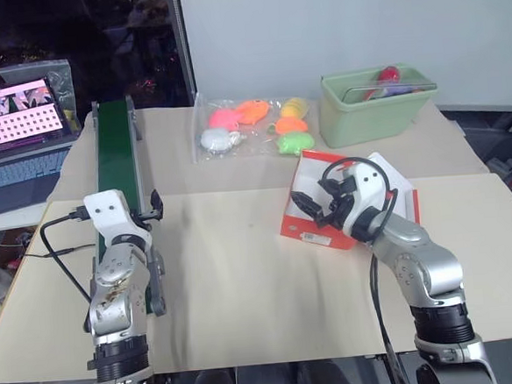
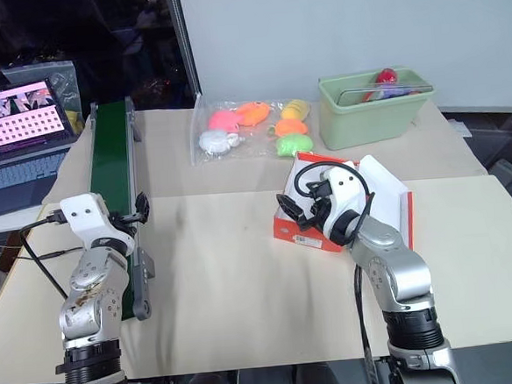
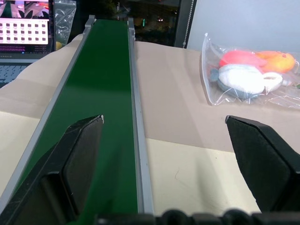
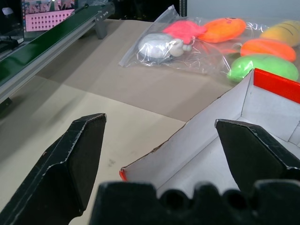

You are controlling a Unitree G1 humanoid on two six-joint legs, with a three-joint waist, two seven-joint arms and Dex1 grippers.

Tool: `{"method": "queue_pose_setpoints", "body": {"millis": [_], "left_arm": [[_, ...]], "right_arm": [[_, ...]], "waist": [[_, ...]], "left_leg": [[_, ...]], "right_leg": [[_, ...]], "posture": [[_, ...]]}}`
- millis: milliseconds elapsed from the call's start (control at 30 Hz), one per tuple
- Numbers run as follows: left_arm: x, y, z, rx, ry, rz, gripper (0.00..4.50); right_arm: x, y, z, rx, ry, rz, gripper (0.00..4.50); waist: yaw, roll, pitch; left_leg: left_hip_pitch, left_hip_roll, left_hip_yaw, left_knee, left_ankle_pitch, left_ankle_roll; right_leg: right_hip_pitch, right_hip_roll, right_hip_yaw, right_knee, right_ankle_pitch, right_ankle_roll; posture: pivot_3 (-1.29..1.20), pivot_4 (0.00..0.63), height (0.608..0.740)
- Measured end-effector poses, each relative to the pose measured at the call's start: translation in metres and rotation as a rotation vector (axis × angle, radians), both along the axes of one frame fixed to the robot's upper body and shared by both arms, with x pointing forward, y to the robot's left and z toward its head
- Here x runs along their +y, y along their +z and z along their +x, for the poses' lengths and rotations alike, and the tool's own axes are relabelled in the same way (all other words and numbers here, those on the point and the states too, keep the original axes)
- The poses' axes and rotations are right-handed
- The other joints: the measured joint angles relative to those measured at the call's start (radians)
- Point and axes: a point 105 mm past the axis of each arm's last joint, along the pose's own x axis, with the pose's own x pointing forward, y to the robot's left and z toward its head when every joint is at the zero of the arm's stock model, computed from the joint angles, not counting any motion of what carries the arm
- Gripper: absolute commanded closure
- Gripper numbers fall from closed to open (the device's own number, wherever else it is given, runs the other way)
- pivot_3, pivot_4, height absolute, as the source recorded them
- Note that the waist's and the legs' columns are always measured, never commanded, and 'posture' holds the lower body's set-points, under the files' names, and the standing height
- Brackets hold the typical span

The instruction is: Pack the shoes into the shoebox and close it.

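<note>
The shoebox (image 1: 299, 229) is red-orange with a white inside and lies open right of the table's middle, its lid (image 1: 389, 172) tipped back. My right gripper (image 1: 307, 206) hovers open over the box's left front corner, pointing left and forward. In the right wrist view the box's white wall (image 4: 212, 140) runs between its wide-apart fingers (image 4: 79, 154), which hold nothing. My left gripper (image 1: 154, 208) is open and empty at the near end of the green conveyor (image 1: 116, 158). The shoes are out of view.
A clear bag of bright toys (image 1: 253, 127) lies at the back centre, with a pale green bin (image 1: 376, 109) to its right. A laptop (image 1: 14, 130) stands far left beyond the conveyor. The beige table (image 1: 226, 273) spreads between my arms.
</note>
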Motion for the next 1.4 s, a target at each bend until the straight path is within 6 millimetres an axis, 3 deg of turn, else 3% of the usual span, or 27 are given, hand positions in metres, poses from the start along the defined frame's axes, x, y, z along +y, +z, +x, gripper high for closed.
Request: {"method": "queue_pose_setpoints", "body": {"millis": [100,233,300,467,900,1067,1233,1400], "left_arm": [[-0.003,-0.002,0.0,0.025,-0.012,-0.01,0.0],[-0.035,-0.005,0.0,0.091,-0.11,-0.003,0.0],[-0.046,-0.004,-0.003,0.105,-0.144,-0.016,0.0],[-0.05,-0.003,-0.015,0.123,-0.137,-0.032,0.0],[-0.044,-0.011,-0.022,0.145,-0.096,-0.047,0.0],[-0.036,-0.007,-0.022,0.136,-0.05,-0.014,0.0],[-0.013,-0.006,-0.024,0.161,0.064,0.104,0.0],[0.003,-0.018,-0.027,0.217,0.121,0.107,0.0]], "right_arm": [[0.007,0.002,-0.008,0.001,0.088,-0.033,0.04],[0.047,0.02,-0.074,-0.02,0.635,-0.103,0.04],[0.052,0.021,-0.087,-0.014,0.75,-0.116,0.04],[0.045,0.014,-0.083,0.026,0.765,-0.141,0.04],[0.052,0.01,-0.074,0.014,0.762,-0.145,0.04],[0.054,0.009,-0.074,0.015,0.76,-0.137,0.04],[0.055,0.009,-0.073,0.015,0.753,-0.134,0.04],[0.053,0.007,-0.07,0.019,0.73,-0.138,0.04]], "waist": [[0.001,0.0,0.0],[0.004,0.001,0.001],[0.003,0.001,0.001],[-0.004,0.001,0.001],[0.006,0.001,0.001],[0.003,0.001,0.001],[0.003,0.001,0.001],[0.004,0.001,0.001]], "left_leg": [[-0.001,0.0,0.0,0.0,0.0,0.0],[-0.001,0.0,-0.002,0.0,0.0,0.0],[0.001,0.0,-0.002,0.001,0.0,0.0],[0.004,0.0,-0.001,0.001,0.0,0.0],[0.002,0.0,-0.001,0.001,0.0,0.0],[0.002,0.0,-0.001,0.001,0.0,0.0],[0.002,0.0,-0.001,0.001,0.0,0.0],[0.002,0.0,-0.001,0.001,0.0,0.0]], "right_leg": [[0.0,0.0,0.0,0.0,0.0,0.0],[0.001,0.0,-0.002,-0.002,0.0,0.001],[0.003,0.0,-0.002,-0.001,0.0,0.001],[0.004,0.001,-0.001,0.0,0.0,0.001],[0.003,0.001,-0.001,-0.001,0.0,0.0],[0.003,0.001,0.0,-0.001,0.0,0.0],[0.003,0.001,0.0,-0.001,0.0,0.0],[0.003,0.001,-0.001,-0.001,0.0,0.0]], "posture": [[0.0,0.15,0.729],[0.0,0.15,0.729],[0.0,0.15,0.729],[0.0,0.15,0.729],[0.0,0.15,0.729],[0.0,0.15,0.729],[0.0,0.15,0.729],[0.0,0.15,0.729]]}}
